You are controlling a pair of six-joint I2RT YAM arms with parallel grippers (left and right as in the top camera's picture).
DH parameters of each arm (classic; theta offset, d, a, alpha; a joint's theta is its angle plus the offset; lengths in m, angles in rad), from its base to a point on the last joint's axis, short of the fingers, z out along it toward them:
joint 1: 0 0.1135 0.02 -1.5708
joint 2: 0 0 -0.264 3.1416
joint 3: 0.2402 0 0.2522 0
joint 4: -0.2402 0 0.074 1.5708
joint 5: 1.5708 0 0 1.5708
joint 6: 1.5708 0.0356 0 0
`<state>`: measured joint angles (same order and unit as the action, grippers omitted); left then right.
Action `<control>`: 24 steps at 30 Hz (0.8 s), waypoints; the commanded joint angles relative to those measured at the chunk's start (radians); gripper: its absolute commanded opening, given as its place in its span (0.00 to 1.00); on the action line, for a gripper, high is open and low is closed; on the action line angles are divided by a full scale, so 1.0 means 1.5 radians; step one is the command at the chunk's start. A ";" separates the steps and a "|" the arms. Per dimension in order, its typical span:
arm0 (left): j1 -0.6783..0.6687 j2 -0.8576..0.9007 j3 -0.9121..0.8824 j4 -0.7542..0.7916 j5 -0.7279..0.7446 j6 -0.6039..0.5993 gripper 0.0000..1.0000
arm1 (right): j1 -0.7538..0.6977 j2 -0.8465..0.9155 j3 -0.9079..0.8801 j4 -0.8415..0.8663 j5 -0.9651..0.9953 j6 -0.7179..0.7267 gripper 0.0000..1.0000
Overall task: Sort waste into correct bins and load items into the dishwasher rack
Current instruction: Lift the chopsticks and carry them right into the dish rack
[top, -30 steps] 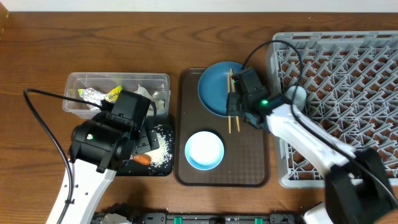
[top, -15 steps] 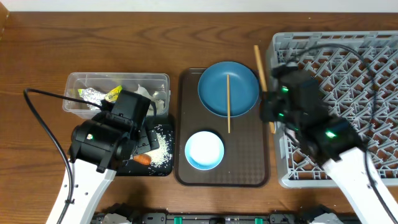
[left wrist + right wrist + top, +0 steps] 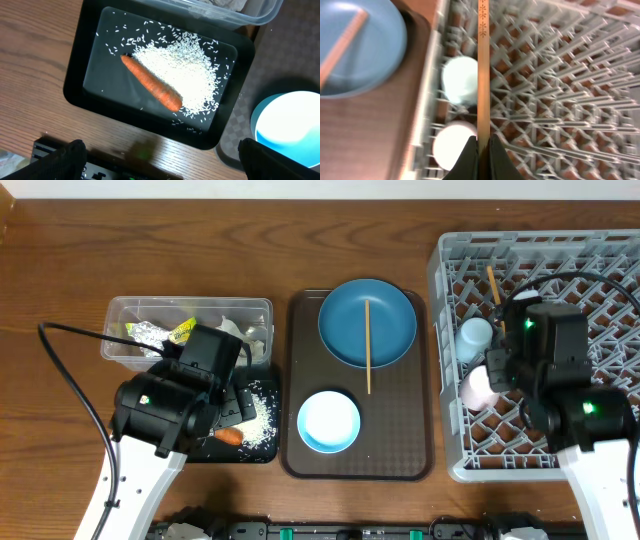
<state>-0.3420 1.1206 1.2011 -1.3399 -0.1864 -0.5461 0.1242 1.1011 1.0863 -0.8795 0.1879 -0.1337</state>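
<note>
Wooden chopstick [image 3: 483, 65] pinched in right claw [image 3: 482, 144], poised over grey rack [image 3: 600, 280].

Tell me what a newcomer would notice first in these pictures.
Most striking is the large square grey plastic dishwasher rack at the right, where the right gripper holds a wooden chopstick above its pegs. A second wooden chopstick lies across the large round blue plate on the brown serving tray in the middle. At the left, a small orange carrot lies on white rice scraps in the flat black rectangular tray.
</note>
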 commanded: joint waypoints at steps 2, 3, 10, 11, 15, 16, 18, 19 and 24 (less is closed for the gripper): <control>0.003 0.002 -0.004 -0.004 -0.003 0.002 1.00 | -0.054 0.061 -0.001 0.006 0.015 -0.084 0.01; 0.003 0.002 -0.004 -0.004 -0.003 0.002 1.00 | -0.065 0.076 -0.001 0.009 0.014 -0.083 0.01; 0.003 0.002 -0.004 -0.004 -0.003 0.002 1.00 | -0.112 0.176 -0.001 0.033 0.007 -0.071 0.01; 0.003 0.002 -0.004 -0.004 -0.003 0.002 1.00 | -0.114 0.187 -0.001 0.036 0.007 -0.071 0.01; 0.003 0.002 -0.004 -0.004 -0.003 0.002 1.00 | -0.122 0.225 -0.001 0.052 0.007 -0.071 0.01; 0.003 0.002 -0.004 -0.004 -0.003 0.002 1.00 | -0.122 0.231 -0.001 0.053 0.007 -0.071 0.01; 0.003 0.002 -0.004 -0.004 -0.003 0.002 1.00 | -0.125 0.240 -0.001 0.056 0.007 -0.071 0.01; 0.003 0.002 -0.004 -0.004 -0.003 0.002 1.00 | -0.127 0.242 -0.001 0.059 0.007 -0.071 0.01; 0.003 0.002 -0.004 -0.004 -0.003 0.002 1.00 | -0.142 0.242 -0.001 0.074 0.007 -0.071 0.01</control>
<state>-0.3420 1.1206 1.2011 -1.3396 -0.1864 -0.5461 -0.0669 1.4651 1.0859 -0.7773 0.1936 -0.2279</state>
